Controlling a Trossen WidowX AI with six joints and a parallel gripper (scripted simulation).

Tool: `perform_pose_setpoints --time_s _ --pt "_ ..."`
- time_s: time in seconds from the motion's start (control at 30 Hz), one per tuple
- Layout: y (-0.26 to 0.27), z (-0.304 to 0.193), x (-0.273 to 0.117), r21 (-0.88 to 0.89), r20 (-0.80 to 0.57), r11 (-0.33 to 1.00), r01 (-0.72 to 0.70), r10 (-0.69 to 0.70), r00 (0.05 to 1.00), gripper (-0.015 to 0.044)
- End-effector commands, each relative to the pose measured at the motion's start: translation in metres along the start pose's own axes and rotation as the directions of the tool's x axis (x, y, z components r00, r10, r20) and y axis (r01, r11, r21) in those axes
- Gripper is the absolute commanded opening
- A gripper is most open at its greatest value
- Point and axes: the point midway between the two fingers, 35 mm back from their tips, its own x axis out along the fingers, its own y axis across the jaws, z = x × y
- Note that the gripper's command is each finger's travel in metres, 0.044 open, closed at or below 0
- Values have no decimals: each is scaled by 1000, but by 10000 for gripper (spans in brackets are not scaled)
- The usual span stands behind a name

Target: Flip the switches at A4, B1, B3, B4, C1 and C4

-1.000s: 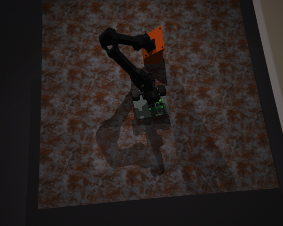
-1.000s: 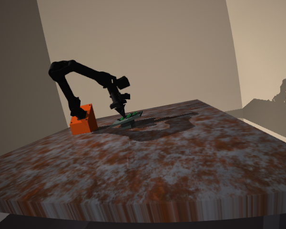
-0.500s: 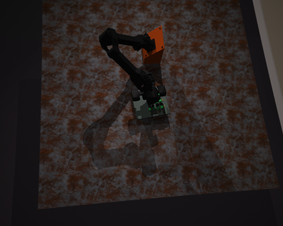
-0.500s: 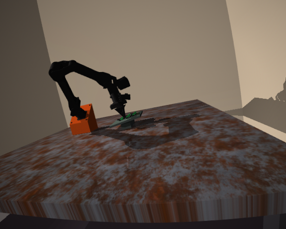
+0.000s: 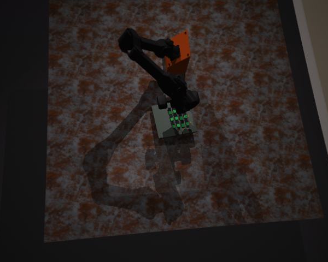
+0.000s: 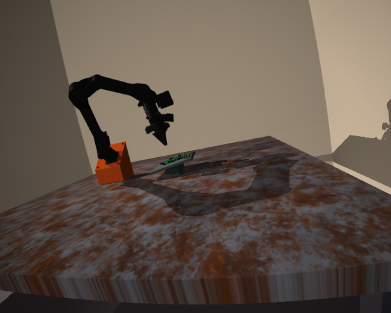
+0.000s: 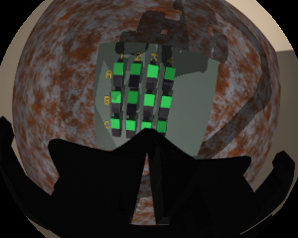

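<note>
The tilted grey-green panel (image 5: 160, 121) (image 6: 158, 169) (image 7: 191, 116) carries rows A to C and columns 1 to 4, each switch half green, half black. In the wrist view the green halves face the far edge. B1 (image 7: 116, 97), B3 (image 7: 149, 100), B4 (image 7: 166, 102) and C1 (image 7: 115, 124) look bright green; A4 (image 7: 170, 73) and C4 (image 7: 161, 126) look darker. Which ends are raised is hard to tell. My gripper (image 5: 180, 112) (image 6: 165, 144) (image 7: 148, 133) is shut and empty, clear above the panel. In the wrist view its tips partly cover C3.
The orange base block (image 5: 177, 65) (image 6: 112, 173) stands behind the panel's near edge. The mottled rust-and-grey table (image 5: 243, 112) (image 6: 222, 235) lies beneath. Arm shadows fall across the table and part of the panel.
</note>
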Motion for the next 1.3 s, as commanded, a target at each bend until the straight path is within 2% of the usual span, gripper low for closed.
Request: perform_pose_setpoints --time_s 0.0,0.2,0.33,1.27 --pt "42 -21 2 -34 -17 999 -1 1 1000 0" --pt "45 -22 5 -34 -19 999 -1 0 1000 0" --pt "45 -22 37 -33 -43 999 1 -2 999 0" --pt "44 -22 61 -33 -43 999 2 -3 999 0"
